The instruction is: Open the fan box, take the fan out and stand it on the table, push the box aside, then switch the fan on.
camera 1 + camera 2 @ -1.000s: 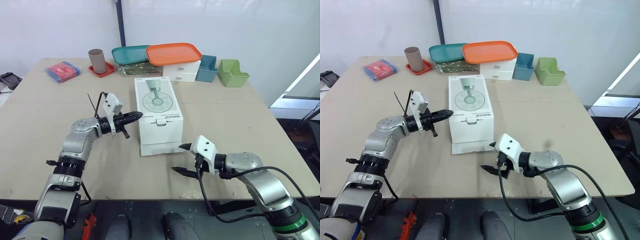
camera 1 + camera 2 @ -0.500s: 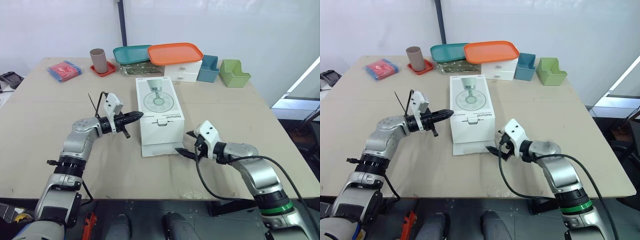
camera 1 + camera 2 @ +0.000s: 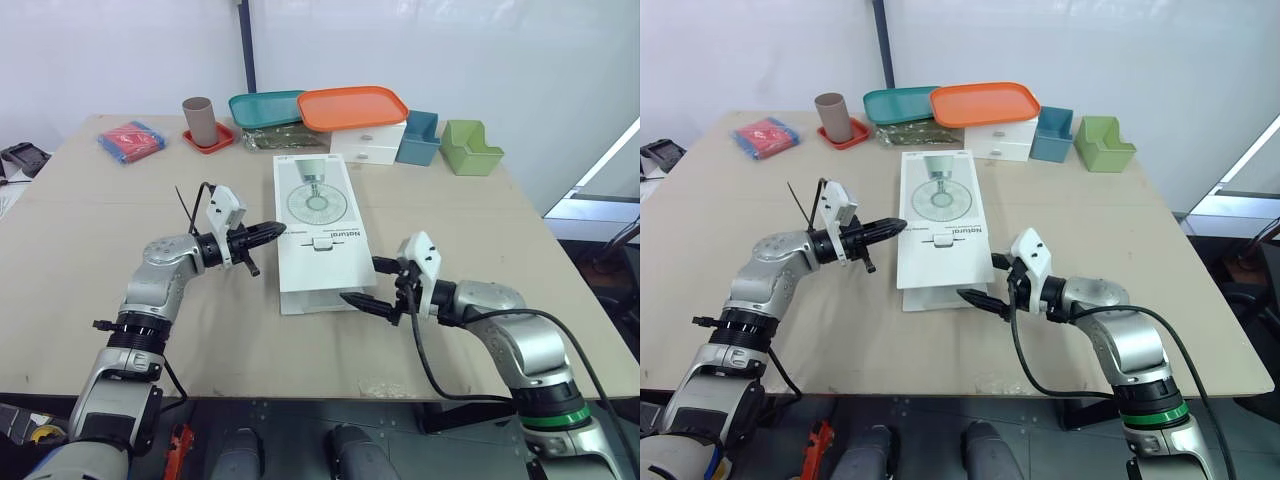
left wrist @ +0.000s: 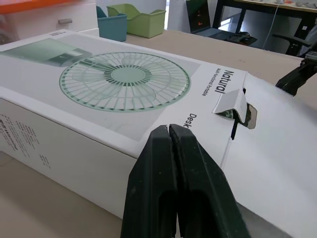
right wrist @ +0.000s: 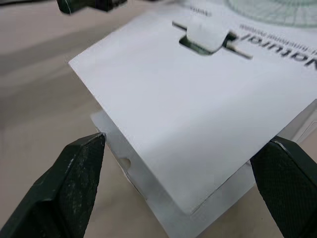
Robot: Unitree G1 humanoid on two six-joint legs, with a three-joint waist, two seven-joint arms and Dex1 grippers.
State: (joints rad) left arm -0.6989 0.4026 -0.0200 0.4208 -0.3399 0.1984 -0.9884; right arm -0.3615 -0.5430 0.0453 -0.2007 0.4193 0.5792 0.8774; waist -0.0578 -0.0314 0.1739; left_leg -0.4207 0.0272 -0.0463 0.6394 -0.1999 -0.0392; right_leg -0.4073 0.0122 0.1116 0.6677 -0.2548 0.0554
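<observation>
The white fan box (image 3: 318, 215) lies flat mid-table, a green fan printed on its lid. Its front flap (image 3: 322, 288) is raised, nearly level with the lid, and the box's inner edge shows under it in the right wrist view. My right gripper (image 3: 372, 283) is open at the flap's right front corner. One finger is in front of the flap's front edge and the other reaches under it; the fingertips (image 5: 84, 163) stand wide apart either side of the flap (image 5: 198, 114). My left gripper (image 3: 270, 231) is shut and empty, its tips level with the box's left top edge (image 4: 99, 134).
Along the far edge stand a brown cup on a red coaster (image 3: 199, 121), a teal tray (image 3: 262, 106), an orange tray (image 3: 352, 104) on a white drawer unit, a blue bin (image 3: 417, 137) and a green bin (image 3: 470, 147). A red packet (image 3: 130, 140) lies far left.
My right gripper has risen and shifted a little by the box's front end. The front flap has swung up from hanging down to nearly level. The left arm has stayed put.
</observation>
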